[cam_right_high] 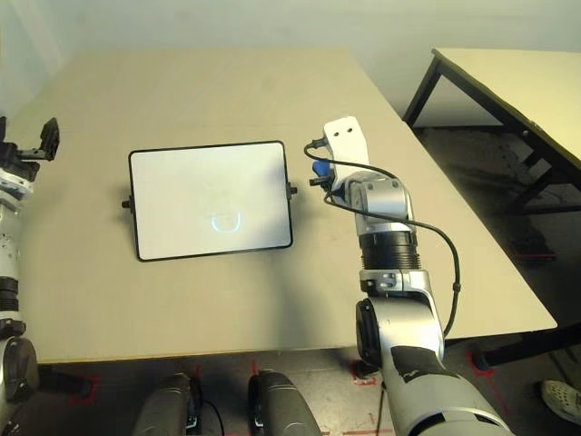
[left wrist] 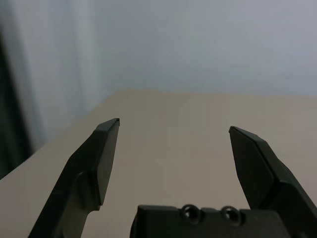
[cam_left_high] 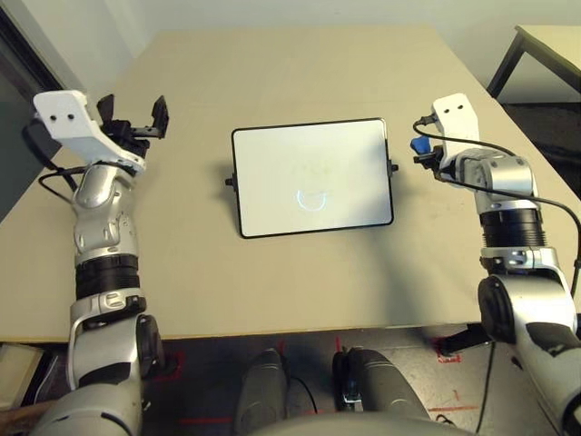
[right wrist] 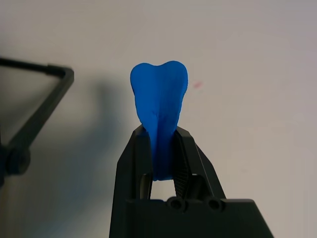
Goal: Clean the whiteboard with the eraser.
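Whiteboard (cam_left_high: 313,177) propped up at a tilt in the middle of the surface (cam_left_high: 272,73), long axis running left to right, a faint curved mark just below its centre. Right pincer (right wrist: 161,148) clamped tight on the eraser (right wrist: 159,106), the blue block squeezed between the two fingers and poking out past the tips. Held just off the whiteboard's right edge, level with the small side knob (cam_left_high: 393,167), apparently a little above the surface. Left pincer (cam_left_high: 133,118) spread wide, holding nothing, well off the whiteboard's left side near the far corner. Right arm plainly the nearer one and already carrying the tool. Coming move likely setting the eraser down on the table just right of the frame and pulling back. Mark sits inboard from the eraser and slightly nearer the robot, a short diagonal reach away.
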